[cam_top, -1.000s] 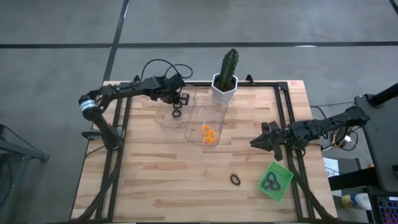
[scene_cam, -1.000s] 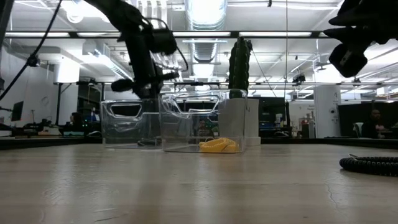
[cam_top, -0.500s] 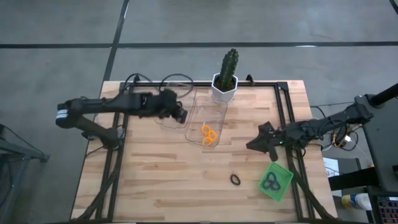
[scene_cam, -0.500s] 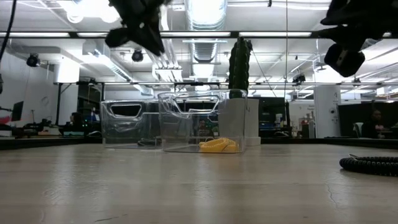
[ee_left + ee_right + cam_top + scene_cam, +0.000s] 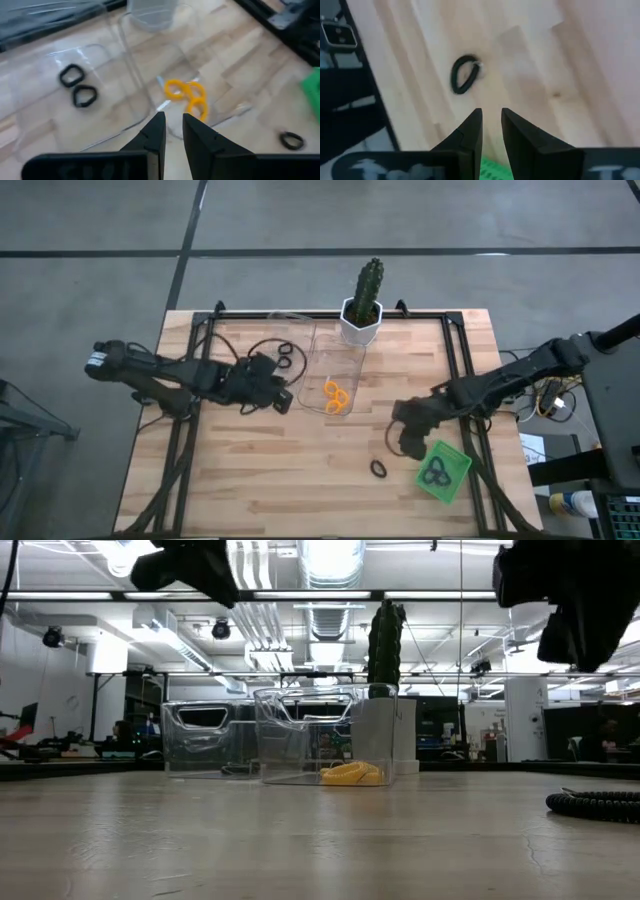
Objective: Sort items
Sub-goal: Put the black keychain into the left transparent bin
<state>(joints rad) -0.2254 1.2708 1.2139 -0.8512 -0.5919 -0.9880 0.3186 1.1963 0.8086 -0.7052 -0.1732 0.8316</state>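
high view: wooden table [image 5: 260, 460] on grey floor; both the left gripper [image 5: 281, 397] and right gripper [image 5: 408, 442] nearly closed, empty.

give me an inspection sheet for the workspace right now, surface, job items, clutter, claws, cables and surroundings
Surface: wooden table, bare planks in front.
Job's things: two black loops in the left clear tray; orange loops in the middle clear tray; black loops in the green tray; one black loop loose on the table.
Clutter: cactus in a white pot at the far edge.
Claws: left claw empty, fingers close together, near the clear trays; right claw empty, fingers close together, above the loose loop.
Cables: dark cables beside the left arm; wiring by the right arm's base.
Surroundings: grey floor; lit ceiling and workshop behind.
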